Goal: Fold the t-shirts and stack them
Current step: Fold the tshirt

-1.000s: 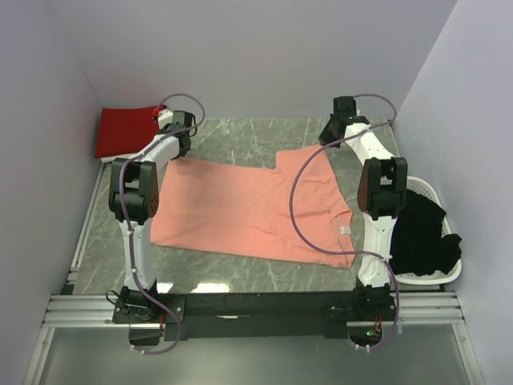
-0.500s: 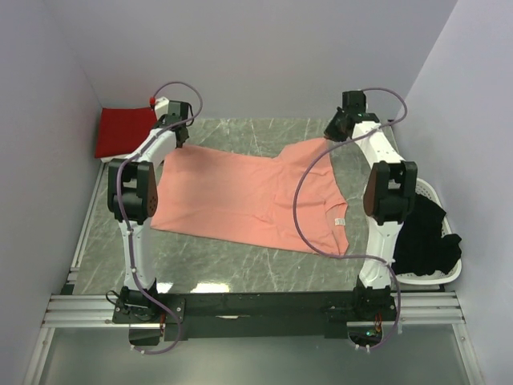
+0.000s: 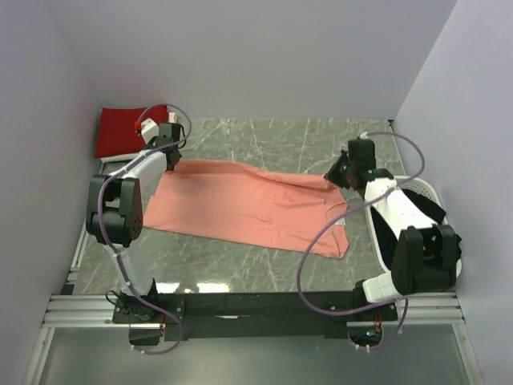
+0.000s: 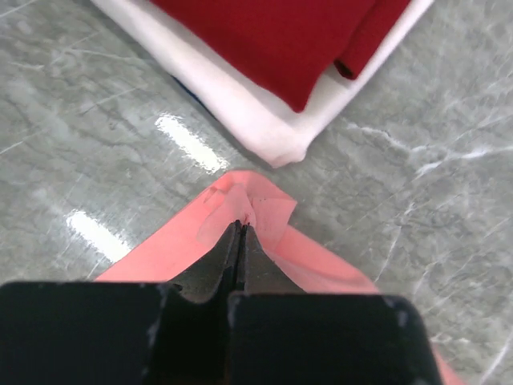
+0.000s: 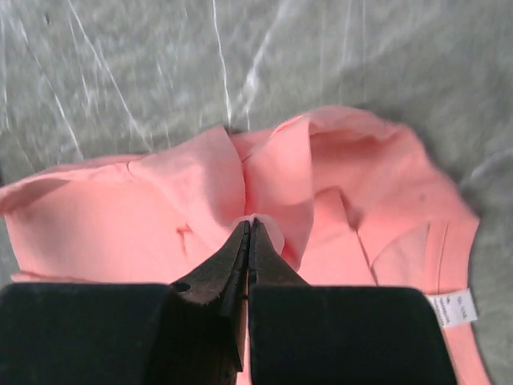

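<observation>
The salmon-pink t-shirt lies across the middle of the marble table, its far edge folded toward me. My left gripper is shut on its far left corner. My right gripper is shut on a bunched fold at its far right. The deep red t-shirt lies folded at the far left corner on a folded white t-shirt. The black t-shirt lies in the basket at the right, partly hidden by my right arm.
A white slatted basket stands at the table's right edge under my right arm. Grey walls close in the left, far and right sides. The shirt's label shows in the right wrist view.
The right gripper has pulled the right end of the shirt's far edge toward me. The shirt now covers a narrower band. The right arm has swung over the basket.
</observation>
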Robot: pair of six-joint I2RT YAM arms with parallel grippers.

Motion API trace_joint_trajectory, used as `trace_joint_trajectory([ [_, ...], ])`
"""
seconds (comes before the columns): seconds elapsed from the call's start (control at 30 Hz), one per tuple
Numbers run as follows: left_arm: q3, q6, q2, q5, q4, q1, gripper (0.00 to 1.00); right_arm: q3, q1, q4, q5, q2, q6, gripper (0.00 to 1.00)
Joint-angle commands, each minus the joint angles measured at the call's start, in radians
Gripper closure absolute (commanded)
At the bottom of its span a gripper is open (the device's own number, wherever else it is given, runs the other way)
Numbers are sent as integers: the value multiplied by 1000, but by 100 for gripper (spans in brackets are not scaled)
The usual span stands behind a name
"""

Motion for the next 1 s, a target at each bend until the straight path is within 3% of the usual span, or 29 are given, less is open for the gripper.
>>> trace_joint_trajectory([
  [0.0, -52, -78, -71, -22, 60, 11, 99, -117, 14, 84, 5, -127, 34, 100],
  [0.33, -270, -129, -206, 0, 161, 37, 99, -332, 13, 82, -39, -373, 41, 100],
  [0.97, -380, -149, -239, 32, 218, 74, 99, -570, 13, 87, -67, -557, 48, 100],
])
